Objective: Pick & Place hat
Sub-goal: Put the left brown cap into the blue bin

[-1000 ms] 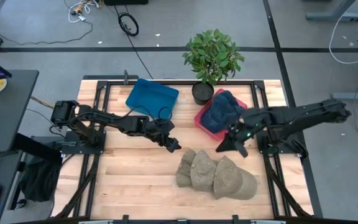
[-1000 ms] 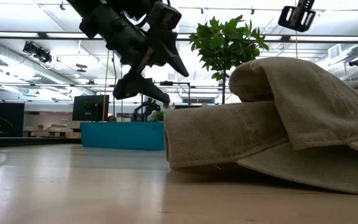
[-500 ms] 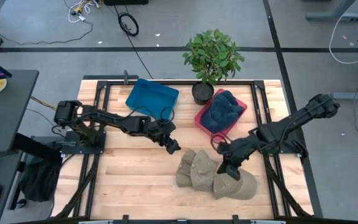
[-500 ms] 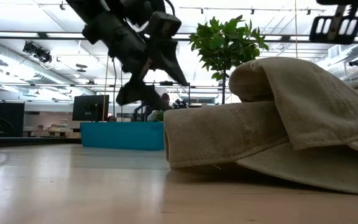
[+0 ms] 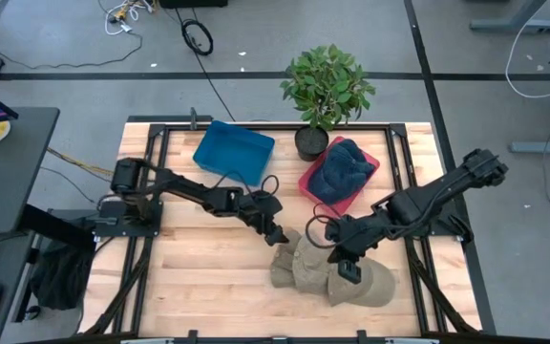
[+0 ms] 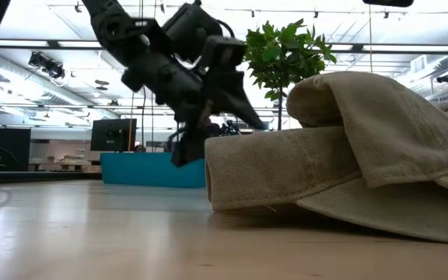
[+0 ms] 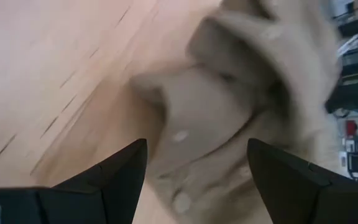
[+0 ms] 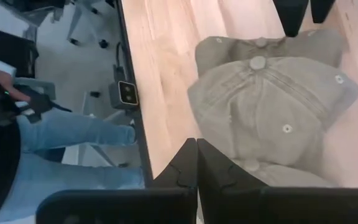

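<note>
Khaki hats (image 5: 330,268), a navy hat (image 5: 341,170) in a red bin (image 5: 310,182), a blue bin (image 5: 232,149).

This is a robotics lab inside a large open-plan industrial hall. In the high view a wooden bench (image 5: 208,277) on a black metal frame stands at centre on a grey concrete floor (image 5: 55,38) marked with dark lines, with loose cables (image 5: 197,36) at upper centre and a desk (image 5: 8,162) with a screen at the left edge. The low view shows a high ceiling with long strip lights (image 6: 22,66) and a monitor (image 6: 113,134) far back at left.
</note>
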Available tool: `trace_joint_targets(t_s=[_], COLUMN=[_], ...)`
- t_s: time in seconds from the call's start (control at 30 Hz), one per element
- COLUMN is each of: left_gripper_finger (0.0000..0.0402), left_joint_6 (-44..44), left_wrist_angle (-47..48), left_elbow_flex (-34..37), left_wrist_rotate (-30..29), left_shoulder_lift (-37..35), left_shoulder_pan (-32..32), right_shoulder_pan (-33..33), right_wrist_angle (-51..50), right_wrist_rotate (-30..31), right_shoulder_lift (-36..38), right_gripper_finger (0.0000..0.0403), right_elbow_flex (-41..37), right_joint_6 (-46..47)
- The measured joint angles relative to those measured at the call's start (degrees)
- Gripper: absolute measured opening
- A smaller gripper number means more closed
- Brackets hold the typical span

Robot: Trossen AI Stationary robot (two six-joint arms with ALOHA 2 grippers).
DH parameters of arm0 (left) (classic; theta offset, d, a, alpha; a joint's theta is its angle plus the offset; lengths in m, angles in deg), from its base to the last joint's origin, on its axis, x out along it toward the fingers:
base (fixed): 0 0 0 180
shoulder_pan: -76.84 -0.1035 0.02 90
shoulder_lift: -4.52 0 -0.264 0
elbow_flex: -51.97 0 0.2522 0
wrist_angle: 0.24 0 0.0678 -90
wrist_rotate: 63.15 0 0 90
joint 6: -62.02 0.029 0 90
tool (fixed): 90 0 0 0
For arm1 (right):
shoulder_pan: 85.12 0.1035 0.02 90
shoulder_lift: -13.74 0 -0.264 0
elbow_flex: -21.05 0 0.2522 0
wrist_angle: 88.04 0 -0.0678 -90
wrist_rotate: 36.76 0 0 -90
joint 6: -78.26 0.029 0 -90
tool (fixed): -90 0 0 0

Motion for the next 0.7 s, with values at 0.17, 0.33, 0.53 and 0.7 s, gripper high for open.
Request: trace_joint_targets(t_s=[0.17,0.33,0.53,0.7], left_gripper_finger=[0.0282,0.0282,0.0282,0.0281], left_joint_6=[0.5,1.9,1.26,1.47], left_wrist_angle=[-1.91,-7.97,-11.96,-13.5], left_elbow_flex=[0.03,-0.01,0.02,0.0], left_wrist_rotate=[2.74,6.18,9.57,11.54], left_shoulder_lift=[3.28,5.98,8.04,8.22], left_shoulder_pan=[-0.02,0.03,0.5,1.38], right_shoulder_pan=[0.13,0.13,0.13,0.13], right_wrist_angle=[0.57,1.95,2.61,2.99], right_wrist_rotate=[-0.03,-0.01,-0.02,0.42], right_shoulder_lift=[-0.17,-0.15,-0.17,-0.17], right_gripper_finger=[0.0002,0.0002,0.0002,0.0002], right_elbow_flex=[0.07,0.08,0.08,0.08], right_joint_6=[2.12,2.52,2.52,2.52])
